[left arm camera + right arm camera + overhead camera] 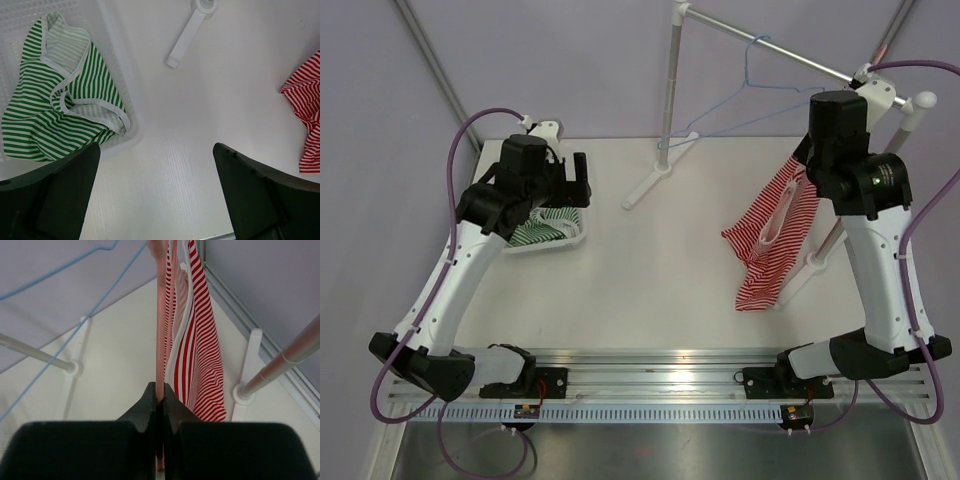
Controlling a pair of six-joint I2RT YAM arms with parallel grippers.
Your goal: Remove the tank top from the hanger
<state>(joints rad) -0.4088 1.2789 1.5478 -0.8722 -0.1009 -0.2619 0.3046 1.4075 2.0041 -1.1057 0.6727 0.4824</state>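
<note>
Pinching the pink hanger of the red-striped tank top (196, 352), the right gripper (161, 390) is holding its jaws pressed together on the hanger; the top is dangling from it beside the rack post (832, 238), apart from the blue hanger (747, 70) on the rail (790, 56). The left gripper (156, 146) is hovering wide open and holding nothing, beside the basket (118, 65) with a green-striped top (50, 115)

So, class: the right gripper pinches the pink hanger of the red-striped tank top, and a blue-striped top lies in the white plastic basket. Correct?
Not quite: the striped top in the white plastic basket is green-and-white, not blue; the left wrist view shows it.
</note>
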